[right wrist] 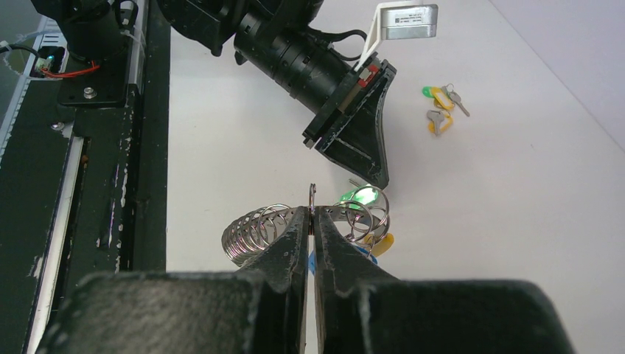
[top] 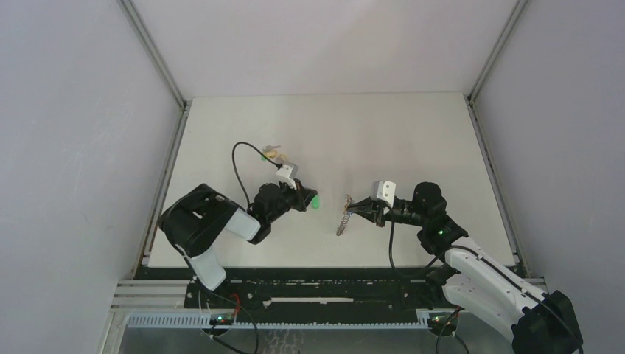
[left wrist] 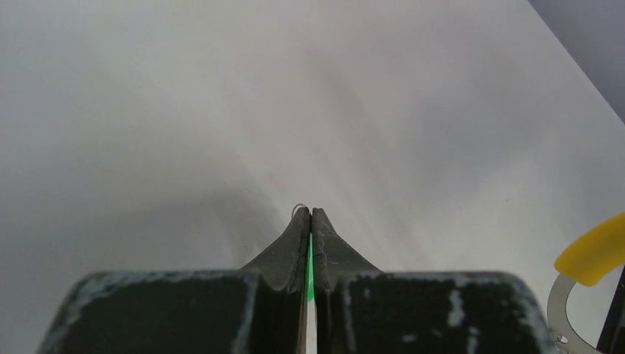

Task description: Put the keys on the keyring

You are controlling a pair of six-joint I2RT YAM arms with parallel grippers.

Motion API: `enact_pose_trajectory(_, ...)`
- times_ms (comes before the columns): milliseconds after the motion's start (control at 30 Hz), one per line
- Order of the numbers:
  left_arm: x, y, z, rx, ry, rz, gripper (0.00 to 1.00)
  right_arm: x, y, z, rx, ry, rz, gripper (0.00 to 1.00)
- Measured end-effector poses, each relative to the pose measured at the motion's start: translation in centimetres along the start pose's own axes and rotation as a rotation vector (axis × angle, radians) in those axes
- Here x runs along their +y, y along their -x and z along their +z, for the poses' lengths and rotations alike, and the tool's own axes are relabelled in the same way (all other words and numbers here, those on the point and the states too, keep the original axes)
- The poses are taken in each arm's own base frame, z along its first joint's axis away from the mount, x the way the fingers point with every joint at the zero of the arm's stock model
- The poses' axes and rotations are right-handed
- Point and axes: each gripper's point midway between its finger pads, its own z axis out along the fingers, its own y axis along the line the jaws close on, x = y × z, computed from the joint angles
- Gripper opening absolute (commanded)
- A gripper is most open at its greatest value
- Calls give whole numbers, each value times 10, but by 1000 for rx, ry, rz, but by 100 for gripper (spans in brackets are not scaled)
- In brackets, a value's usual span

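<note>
L end effector (left wrist: 310,215) w/ green key (right wrist: 361,197) near keyring (right wrist: 250,234).
L pinched tight on key; R end effector (right wrist: 312,214) clamped on ring wire; key just beyond R's tips.

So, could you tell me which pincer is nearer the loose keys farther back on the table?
Left. The left pincer, shut on the green key, sits just this side of the loose keys; the right pincer, gripping the keyring, is farther off to their right.
</note>
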Motion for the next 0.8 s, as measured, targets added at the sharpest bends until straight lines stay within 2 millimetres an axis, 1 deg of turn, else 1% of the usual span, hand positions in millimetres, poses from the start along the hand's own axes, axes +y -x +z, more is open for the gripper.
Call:
enact_pose_trajectory(233,4,7,2,-38,26,-20,7,0,0,0,0,0,0,0)
enact_pose_trajectory(433,14,3,1,-41,84,-63,8,0,0,0,0,0,0,0)
enact_pose_trajectory(600,19,1,0,-39,117,-82,18,0,0,0,0,0,0,0)
enact_pose_trajectory(700,21,0,-4,-18,136,-82,24,0,0,0,0,-1,-1,0)
enact_pose_trajectory(800,19,4,-10,3,150,-73,30,0,0,0,0,-1,-1,0)
